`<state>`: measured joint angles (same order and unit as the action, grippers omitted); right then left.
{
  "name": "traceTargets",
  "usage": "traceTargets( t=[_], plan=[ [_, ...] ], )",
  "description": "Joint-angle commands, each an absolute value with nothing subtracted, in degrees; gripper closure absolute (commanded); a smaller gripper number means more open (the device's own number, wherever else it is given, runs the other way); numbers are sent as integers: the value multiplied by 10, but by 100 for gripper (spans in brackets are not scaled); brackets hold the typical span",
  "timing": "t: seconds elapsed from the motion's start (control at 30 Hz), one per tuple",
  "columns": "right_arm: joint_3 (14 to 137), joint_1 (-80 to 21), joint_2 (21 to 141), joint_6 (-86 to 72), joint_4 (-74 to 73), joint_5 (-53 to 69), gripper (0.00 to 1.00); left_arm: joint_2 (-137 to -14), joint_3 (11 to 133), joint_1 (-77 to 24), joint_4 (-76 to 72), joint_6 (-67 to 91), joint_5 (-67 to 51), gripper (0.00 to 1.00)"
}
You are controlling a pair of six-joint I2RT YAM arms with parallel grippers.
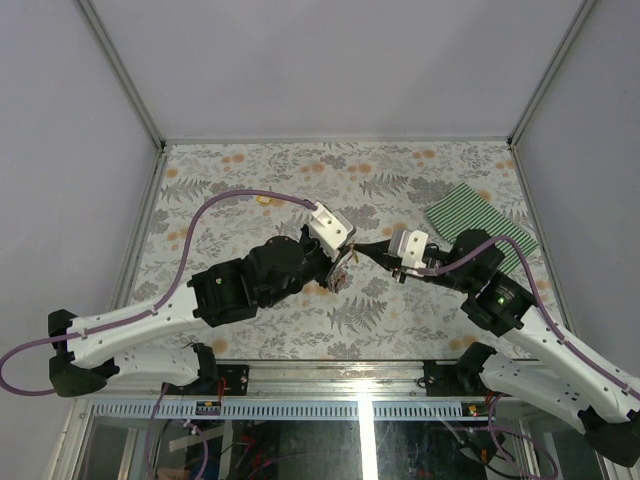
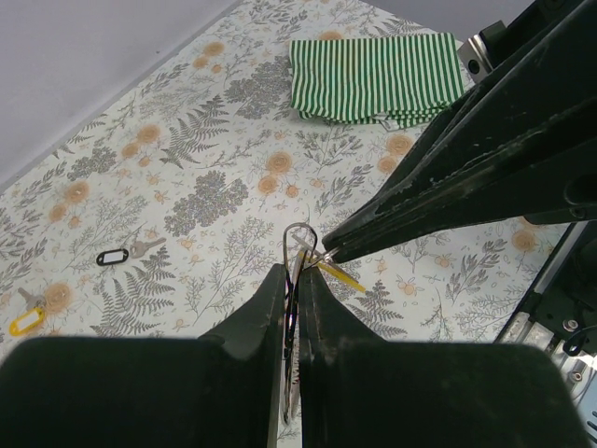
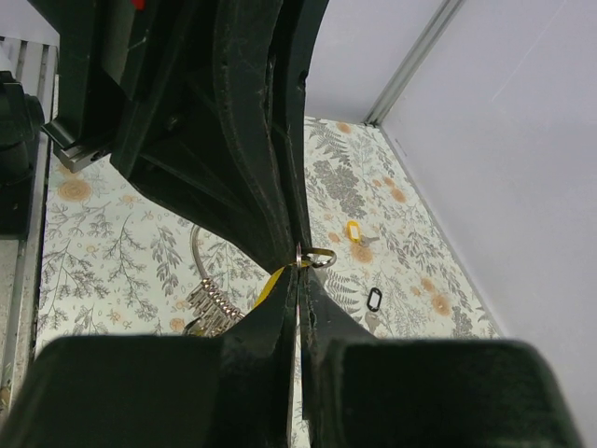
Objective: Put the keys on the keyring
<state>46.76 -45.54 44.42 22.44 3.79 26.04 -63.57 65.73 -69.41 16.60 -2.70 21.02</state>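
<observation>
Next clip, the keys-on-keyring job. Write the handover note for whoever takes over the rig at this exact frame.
Left tool: shut on the keyring, which it holds up above the table.
Right tool: shut on what looks like a yellow key, with its tip right at the ring.
Done: some keys appear to hang on the ring already.
Left: I cannot tell whether the yellow key is threaded on. A key by the black loop and a yellow-headed one lie loose on the table.
</observation>
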Motion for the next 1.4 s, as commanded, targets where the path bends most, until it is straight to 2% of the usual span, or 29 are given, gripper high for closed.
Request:
traceTargets(
  t=[0.0, 1.07, 1.37],
  plan=[
    [493, -462, 445, 216, 80, 237, 100, -635, 670, -700, 116, -38, 205, 100],
    [500, -462, 428, 185, 92, 148, 100, -643, 672, -703, 134, -41, 198, 100],
    [507, -462, 434, 207, 54, 149, 100, -640, 671, -705, 136, -47, 178, 100]
  ],
)
